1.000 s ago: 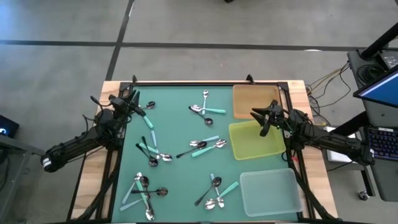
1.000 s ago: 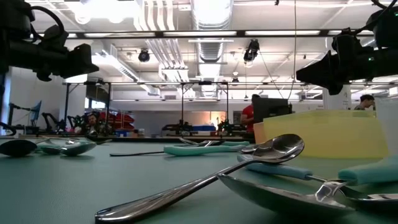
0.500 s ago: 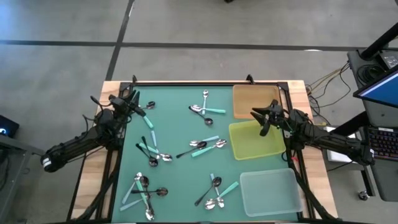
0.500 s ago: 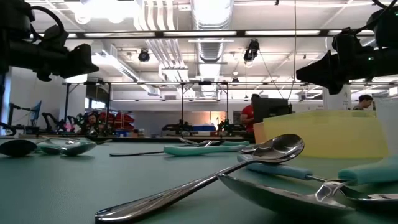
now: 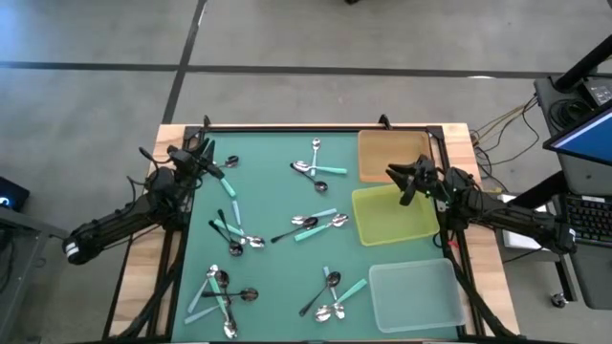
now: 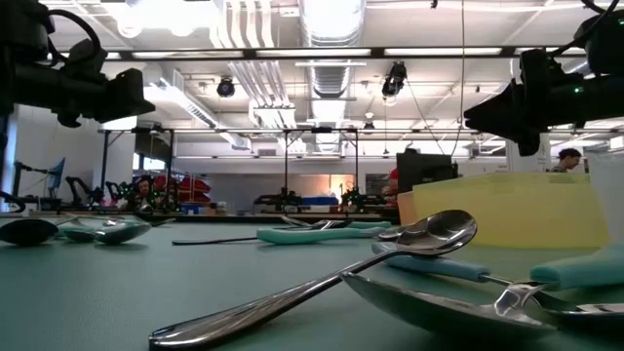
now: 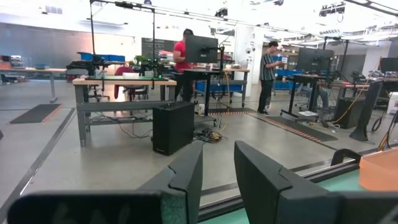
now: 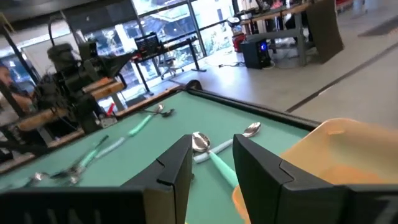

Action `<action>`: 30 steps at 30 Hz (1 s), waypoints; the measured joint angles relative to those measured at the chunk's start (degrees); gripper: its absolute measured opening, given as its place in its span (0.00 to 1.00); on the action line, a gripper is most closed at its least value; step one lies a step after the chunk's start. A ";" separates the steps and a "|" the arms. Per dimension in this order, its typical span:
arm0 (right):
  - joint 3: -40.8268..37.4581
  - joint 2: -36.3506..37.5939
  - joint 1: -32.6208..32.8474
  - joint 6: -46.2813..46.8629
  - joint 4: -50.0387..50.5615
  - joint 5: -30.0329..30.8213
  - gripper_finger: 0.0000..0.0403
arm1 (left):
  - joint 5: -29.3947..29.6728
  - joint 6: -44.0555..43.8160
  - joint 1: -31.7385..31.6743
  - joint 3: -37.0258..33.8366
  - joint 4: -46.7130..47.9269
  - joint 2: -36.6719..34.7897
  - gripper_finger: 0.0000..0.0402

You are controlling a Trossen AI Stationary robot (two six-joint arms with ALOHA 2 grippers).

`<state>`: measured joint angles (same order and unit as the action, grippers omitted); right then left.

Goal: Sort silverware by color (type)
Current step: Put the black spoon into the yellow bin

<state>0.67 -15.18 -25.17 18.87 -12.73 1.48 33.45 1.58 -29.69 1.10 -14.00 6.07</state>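
Little is changing over the last second: the left arm is remaining stationary, the right tool is starting to turn. The left tool is hovering at the counter's far left corner, jaws parted, holding nothing. The right tool is hovering between the orange tray and yellow tray, jaws likewise parted and empty. The silverware is lying scattered, unsorted; sorting is not yet progressing.

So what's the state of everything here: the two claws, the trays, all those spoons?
left gripper: open, empty, raised at the mat's far left corner.
right gripper: open, empty, above the trays.
orange tray: empty.
yellow tray: empty.
clear tray: empty.
spoons: unsorted, lying in mixed clusters on the green mat.
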 joint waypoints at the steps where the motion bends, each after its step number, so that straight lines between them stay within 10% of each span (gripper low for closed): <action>1: -0.01 0.00 0.00 0.58 0.04 0.01 0.27 | 0.00 0.00 0.00 0.00 0.00 0.01 0.19; 21: 0.54 -7.29 3.07 10.67 0.65 -10.96 0.27 | 0.00 0.01 0.01 0.00 0.00 0.00 0.19; 30: 17.78 -20.82 9.07 -0.65 15.53 -11.47 0.27 | -0.01 0.01 0.02 0.00 0.00 0.00 0.19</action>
<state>18.45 -36.00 -16.10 18.22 2.81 -9.99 33.45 1.59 -29.67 1.10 -14.00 6.07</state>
